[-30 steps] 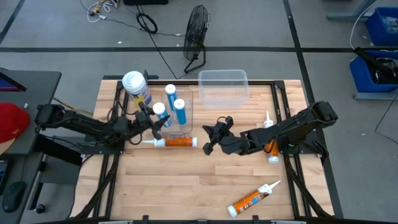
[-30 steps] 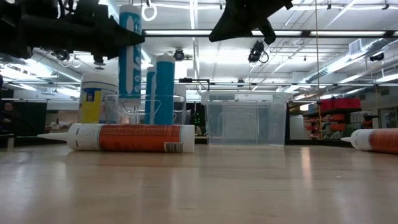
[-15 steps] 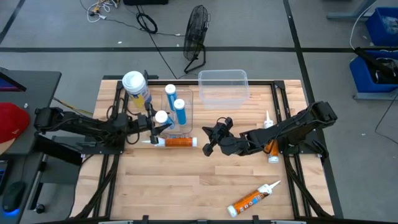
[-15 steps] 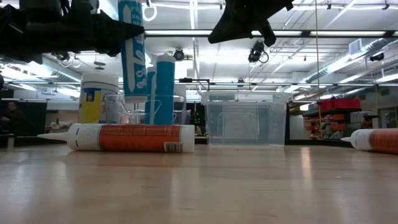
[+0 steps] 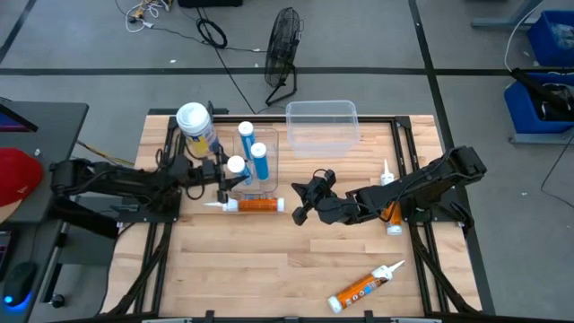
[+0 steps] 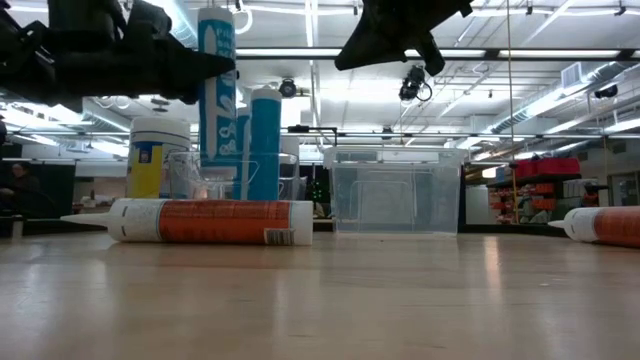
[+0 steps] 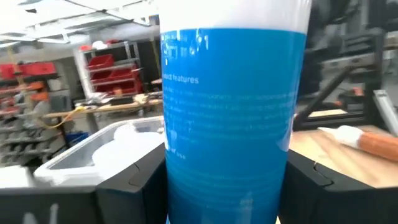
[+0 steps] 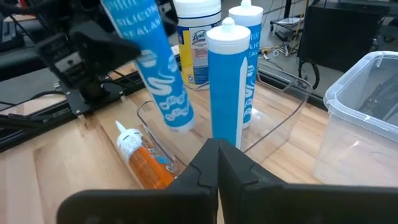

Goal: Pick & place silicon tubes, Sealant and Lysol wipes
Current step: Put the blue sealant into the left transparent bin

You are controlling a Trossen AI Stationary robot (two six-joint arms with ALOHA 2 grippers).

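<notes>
Tube (image 5: pixel 236 170), clamped in left gripper (image 5: pixel 224 174) jaws, has shifted slightly toward the front and now hangs tilted above the near edge of the clear bin (image 5: pixel 269 152); placement appears imminent. Right gripper (image 5: pixel 300 205), jaws together, waits mid-surface.

Two black jointed arms (image 5: pixel 117 184) with matte angular jaws.
</notes>
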